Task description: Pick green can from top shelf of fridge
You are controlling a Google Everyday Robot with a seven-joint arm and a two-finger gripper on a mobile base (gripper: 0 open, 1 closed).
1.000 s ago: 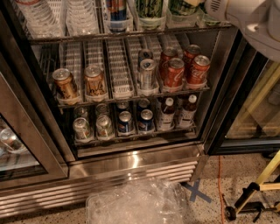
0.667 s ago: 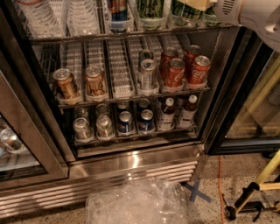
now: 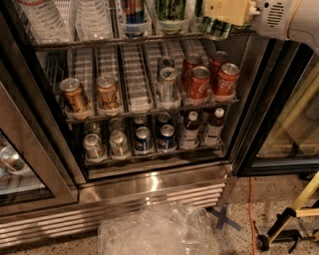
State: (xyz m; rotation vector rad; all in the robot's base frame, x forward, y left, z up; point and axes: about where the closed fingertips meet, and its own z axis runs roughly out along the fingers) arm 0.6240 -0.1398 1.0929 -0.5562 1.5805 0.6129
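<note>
Claw (image 3: 223, 16) at upper right, at right end of the top shelf (image 3: 99, 43) of the fridge (image 3: 149, 185), touching a tilted green can (image 3: 214, 29) just below it; can't tell if clamped. Red cola cans (image 3: 212, 79) on the rack below.

Two green cans (image 3: 171, 9) on top shelf (image 3: 99, 44). Middle rack (image 3: 144, 113): four red cans (image 3: 199, 82), two silver cans (image 3: 168, 84), two gold cans (image 3: 75, 95). Bottom rack (image 3: 149, 155): two bottles (image 3: 189, 130), two blue cans (image 3: 143, 139), two pale cans (image 3: 93, 147) in front; rear ones unclear. One gripper (image 3: 224, 12), top right, at top shelf.
</note>
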